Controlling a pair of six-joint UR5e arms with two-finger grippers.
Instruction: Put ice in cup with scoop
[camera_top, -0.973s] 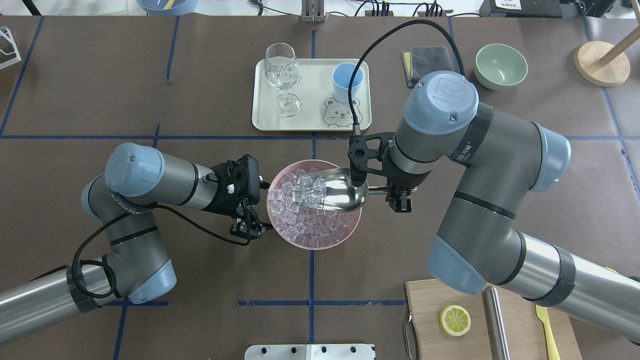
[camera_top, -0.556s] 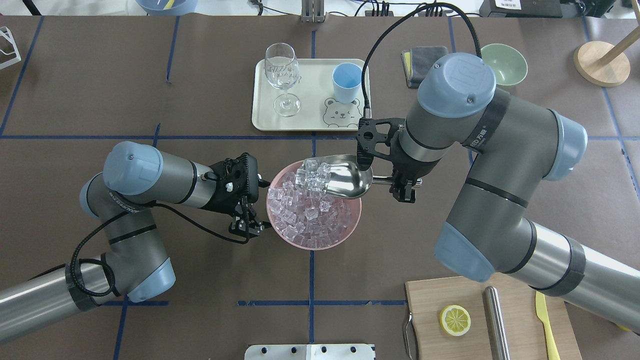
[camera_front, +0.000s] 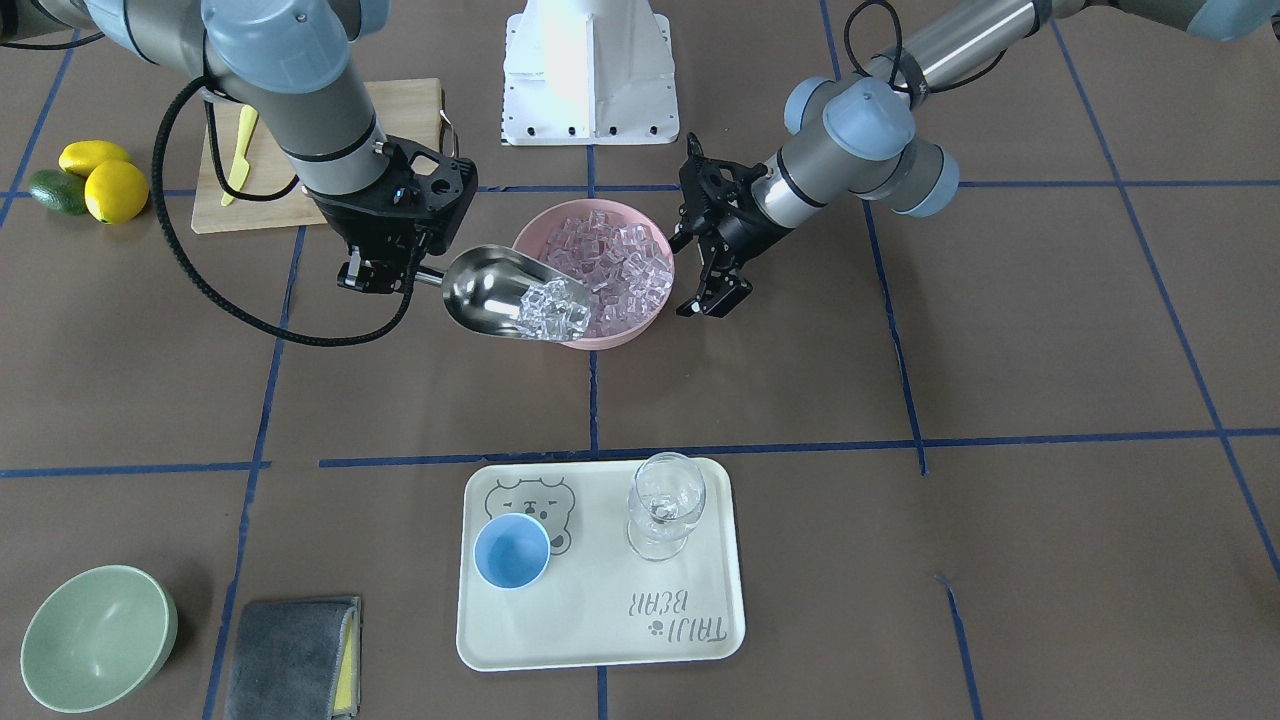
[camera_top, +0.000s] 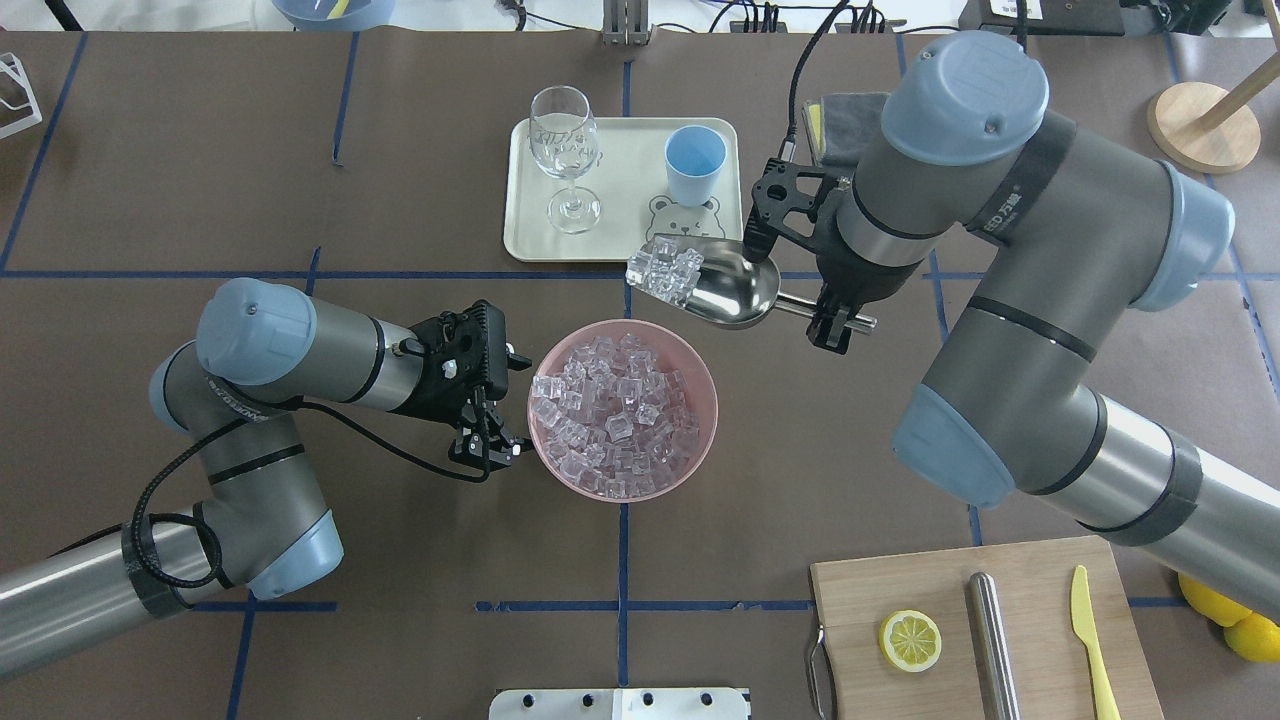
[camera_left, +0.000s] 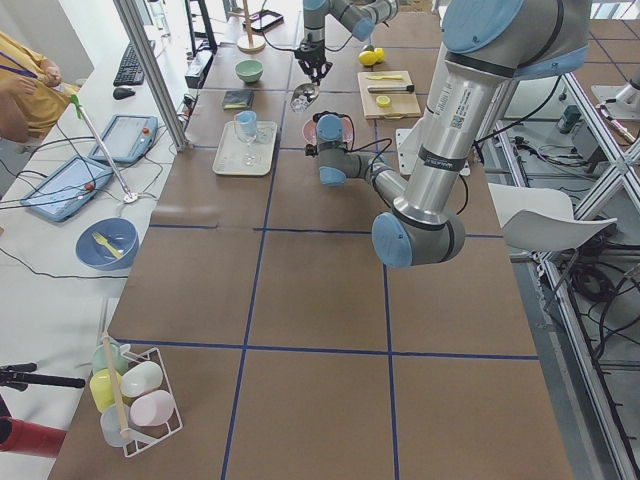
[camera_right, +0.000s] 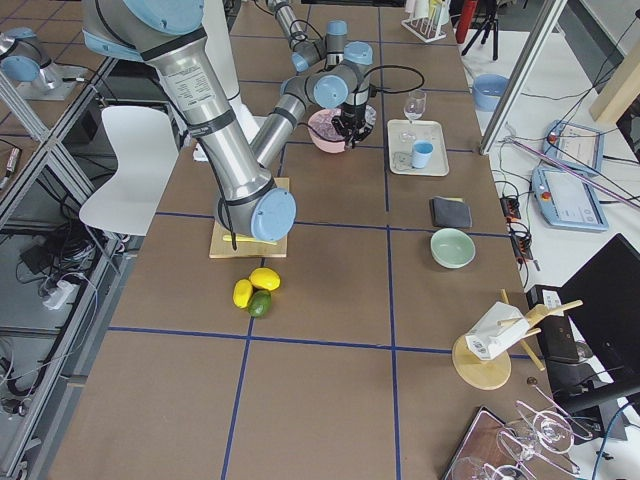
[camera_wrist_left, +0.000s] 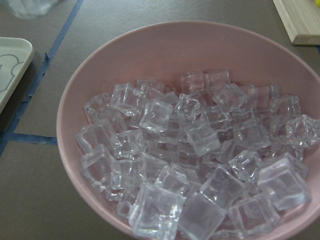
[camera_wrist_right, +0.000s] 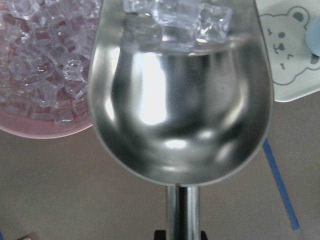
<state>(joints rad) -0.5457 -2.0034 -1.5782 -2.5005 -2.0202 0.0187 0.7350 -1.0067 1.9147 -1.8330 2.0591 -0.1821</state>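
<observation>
My right gripper (camera_top: 838, 322) is shut on the short handle of the steel scoop (camera_top: 735, 290), held in the air between the pink bowl (camera_top: 705, 400) and the tray (camera_top: 630, 195). Several ice cubes (camera_top: 665, 272) lie at the scoop's front lip, also seen in the right wrist view (camera_wrist_right: 175, 20). More ice (camera_top: 615, 415) fills the pink bowl. The light-blue cup (camera_top: 695, 160) stands upright and empty on the tray, a little beyond the scoop's tip. My left gripper (camera_top: 487, 445) is open and empty, just left of the bowl.
A clear stemmed glass (camera_top: 565, 150) stands on the tray's left part. A green bowl (camera_front: 95, 635) and a grey cloth (camera_front: 290, 658) lie beyond the right arm. A cutting board (camera_top: 1030, 610) with lemon slice, steel cylinder and yellow knife sits front right.
My right arm has lifted the scoop with its ice out of the pink bowl and carried it away towards the tray and cup. My left gripper has stayed just left of the bowl.
</observation>
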